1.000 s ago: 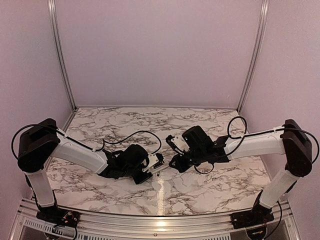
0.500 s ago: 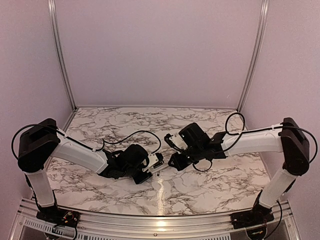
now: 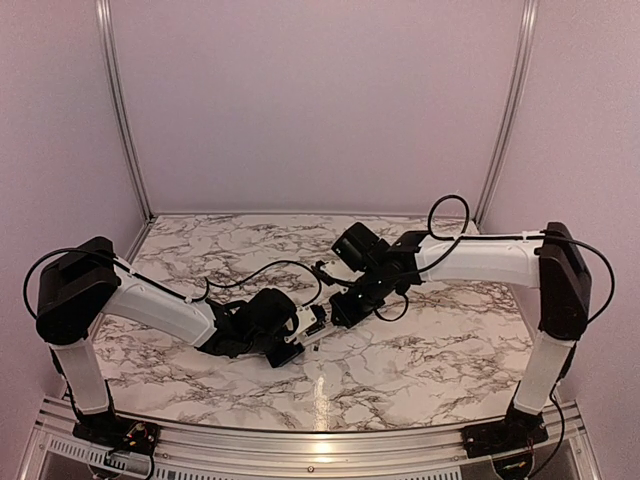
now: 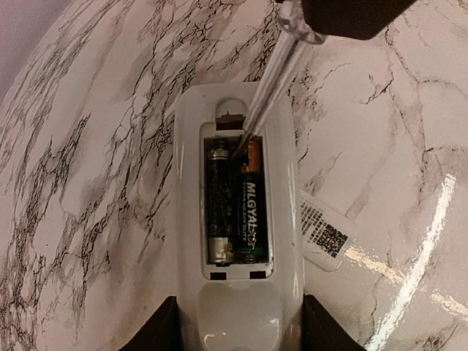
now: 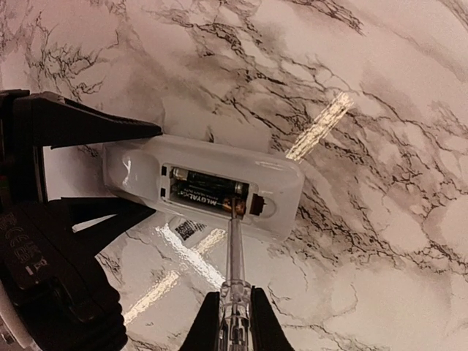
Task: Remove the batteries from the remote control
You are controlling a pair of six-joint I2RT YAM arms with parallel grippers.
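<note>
— Marble-veined table [image 3: 440, 350], pale walls behind. Whereabouts of remote control [image 4: 189, 190]?
— Mid-table, clamped at one end between the fingers of left gripper [image 4: 241, 327], open compartment facing up.
— And batteries [image 4: 250, 205]?
— Both seated in that compartment, side by side.
— And right gripper [image 5: 235, 322]?
— Pressed tight on a screwdriver [image 5: 235, 248], tip down in the compartment at one end of the batteries.
— Anything else?
— White labelled piece [image 4: 325, 234] on the marble, just beside the remote.
</note>
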